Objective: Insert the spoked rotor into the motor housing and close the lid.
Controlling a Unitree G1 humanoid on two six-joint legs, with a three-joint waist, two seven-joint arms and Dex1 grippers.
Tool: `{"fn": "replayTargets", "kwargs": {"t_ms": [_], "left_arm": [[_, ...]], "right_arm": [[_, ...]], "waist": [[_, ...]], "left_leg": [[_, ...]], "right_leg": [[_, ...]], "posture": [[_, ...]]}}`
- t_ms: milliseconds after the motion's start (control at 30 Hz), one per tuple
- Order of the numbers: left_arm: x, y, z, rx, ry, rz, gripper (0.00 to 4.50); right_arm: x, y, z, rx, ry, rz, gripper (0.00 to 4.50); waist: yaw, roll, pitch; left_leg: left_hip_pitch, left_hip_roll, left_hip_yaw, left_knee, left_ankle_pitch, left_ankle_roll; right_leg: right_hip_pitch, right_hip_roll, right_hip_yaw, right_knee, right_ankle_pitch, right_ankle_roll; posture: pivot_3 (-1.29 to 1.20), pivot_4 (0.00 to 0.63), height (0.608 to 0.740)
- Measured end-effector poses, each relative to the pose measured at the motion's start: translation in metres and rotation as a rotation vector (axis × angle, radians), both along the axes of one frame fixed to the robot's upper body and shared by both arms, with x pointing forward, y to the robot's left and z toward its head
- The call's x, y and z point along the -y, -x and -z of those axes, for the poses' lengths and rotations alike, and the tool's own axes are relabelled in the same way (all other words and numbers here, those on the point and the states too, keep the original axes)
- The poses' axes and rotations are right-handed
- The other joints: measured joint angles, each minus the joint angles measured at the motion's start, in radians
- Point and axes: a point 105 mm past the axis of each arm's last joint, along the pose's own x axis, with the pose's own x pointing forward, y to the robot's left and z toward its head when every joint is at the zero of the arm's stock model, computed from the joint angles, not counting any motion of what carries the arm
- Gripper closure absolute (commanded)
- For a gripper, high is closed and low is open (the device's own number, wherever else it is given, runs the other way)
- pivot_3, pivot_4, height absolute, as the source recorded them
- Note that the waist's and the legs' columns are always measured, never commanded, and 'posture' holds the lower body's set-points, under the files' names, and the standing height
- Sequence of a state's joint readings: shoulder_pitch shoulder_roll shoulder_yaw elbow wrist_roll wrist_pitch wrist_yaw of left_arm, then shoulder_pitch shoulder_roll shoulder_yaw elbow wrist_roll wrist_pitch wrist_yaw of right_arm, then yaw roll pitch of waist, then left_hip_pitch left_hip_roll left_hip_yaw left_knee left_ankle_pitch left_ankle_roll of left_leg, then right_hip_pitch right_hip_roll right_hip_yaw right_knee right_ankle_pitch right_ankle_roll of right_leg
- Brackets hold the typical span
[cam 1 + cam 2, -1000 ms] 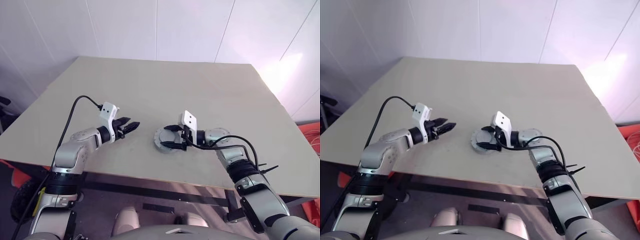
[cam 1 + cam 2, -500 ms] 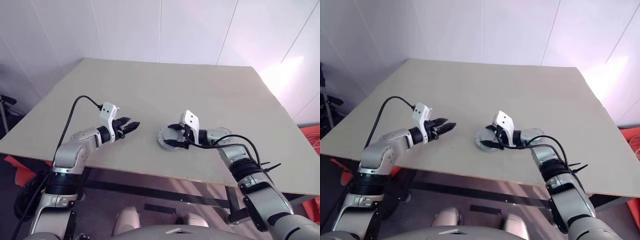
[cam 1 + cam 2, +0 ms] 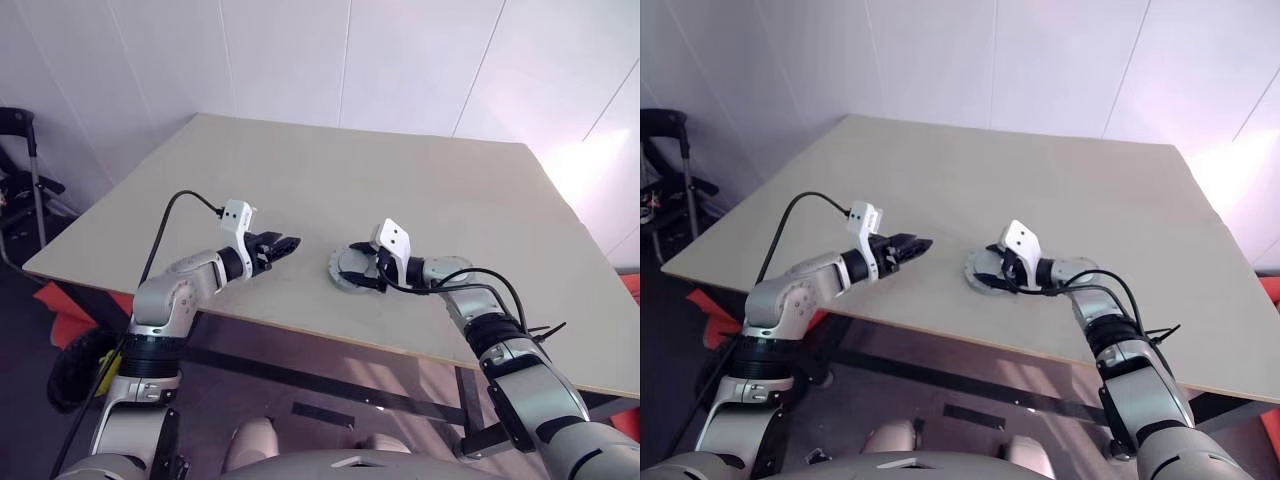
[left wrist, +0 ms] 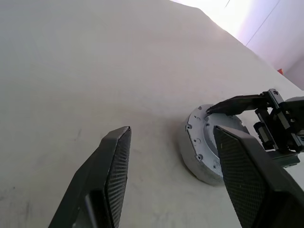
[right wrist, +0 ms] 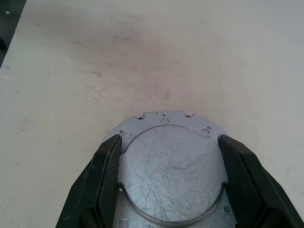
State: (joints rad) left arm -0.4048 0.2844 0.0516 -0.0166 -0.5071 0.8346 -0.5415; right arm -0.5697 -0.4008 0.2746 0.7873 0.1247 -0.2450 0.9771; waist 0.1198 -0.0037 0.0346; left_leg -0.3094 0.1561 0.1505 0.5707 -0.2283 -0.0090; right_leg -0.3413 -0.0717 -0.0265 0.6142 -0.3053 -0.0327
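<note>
A: Where do the two eye views sit?
B: High, looking forward and down over the table (image 3: 400, 190), far back.
A: And the wrist views?
B: Low and close, each along its own fingers. Both share the round grey metal part (image 5: 171, 166) with the eye views.

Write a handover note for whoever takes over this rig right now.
Left gripper: open, empty, hovering above the table beside the work.
Right gripper: closed, one finger either side of the round grey metal unit, which rests flat on the table; it grips the unit's raised round middle.
Done: cannot tell whether the rotor is inside or the lid is on; a scratched silver face with a holed rim faces up.
Left: check the unit for the rotor and lid, then finish whichever is missing.
</note>
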Motion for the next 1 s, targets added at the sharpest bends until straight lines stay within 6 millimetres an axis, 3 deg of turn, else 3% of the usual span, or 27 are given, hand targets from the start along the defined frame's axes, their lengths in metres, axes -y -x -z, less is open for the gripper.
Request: {"fn": "replayTargets", "kwargs": {"t_ms": [167, 267, 467, 633, 833, 1000], "left_arm": [[0.003, 0.002, 0.0, -0.018, 0.012, 0.008, 1.54], [0.007, 0.002, 0.001, -0.039, 0.023, 0.015, 1.54], [0.017, -0.001, -0.009, -0.074, 0.103, 0.029, 1.54], [0.027, -0.006, -0.012, -0.132, 0.178, 0.047, 1.54], [0.035, -0.009, -0.004, -0.244, 0.221, 0.068, 1.54], [0.04, -0.007, -0.002, -0.353, 0.299, 0.088, 1.54]], "right_arm": [[0.001, 0.001, 0.001, -0.007, 0.001, -0.003, 1.39], [-0.002, 0.002, -0.001, -0.009, 0.0, -0.024, 1.39], [-0.009, 0.006, -0.009, -0.076, -0.006, -0.042, 1.39], [-0.015, 0.013, -0.021, -0.118, -0.002, -0.066, 1.39], [-0.02, 0.019, -0.03, -0.138, 0.008, -0.072, 1.39], [-0.018, 0.019, -0.031, -0.141, 0.018, -0.053, 1.39]], "waist": [[-0.016, 0.0, -0.001], [-0.027, -0.004, -0.003], [-0.031, -0.012, -0.003], [-0.031, -0.002, -0.001], [-0.048, -0.002, -0.001], [-0.049, -0.002, 0.0]], "left_leg": [[0.002, -0.003, -0.001, -0.011, -0.002, 0.003], [-0.003, -0.004, 0.0, -0.008, -0.002, 0.003], [-0.007, -0.002, 0.001, -0.008, -0.001, 0.005], [-0.014, 0.003, 0.0, -0.01, 0.0, 0.006], [-0.035, 0.005, 0.0, -0.004, 0.002, 0.008], [-0.034, 0.005, 0.0, -0.003, 0.001, 0.009]], "right_leg": [[0.012, -0.002, -0.002, -0.029, 0.0, 0.001], [0.011, -0.002, 0.0, -0.03, 0.001, 0.0], [0.011, -0.002, 0.001, -0.026, 0.027, 0.0], [0.004, 0.003, -0.002, -0.023, 0.036, -0.006], [-0.012, 0.006, -0.003, -0.024, 0.039, -0.003], [-0.011, 0.005, -0.004, -0.025, 0.037, -0.007]], "posture": [[0.0, 0.0, 0.74], [0.0, 0.0, 0.74], [0.0, 0.0, 0.74], [0.0, 0.0, 0.74], [0.0, 0.0, 0.74], [0.0, 0.0, 0.74]]}}
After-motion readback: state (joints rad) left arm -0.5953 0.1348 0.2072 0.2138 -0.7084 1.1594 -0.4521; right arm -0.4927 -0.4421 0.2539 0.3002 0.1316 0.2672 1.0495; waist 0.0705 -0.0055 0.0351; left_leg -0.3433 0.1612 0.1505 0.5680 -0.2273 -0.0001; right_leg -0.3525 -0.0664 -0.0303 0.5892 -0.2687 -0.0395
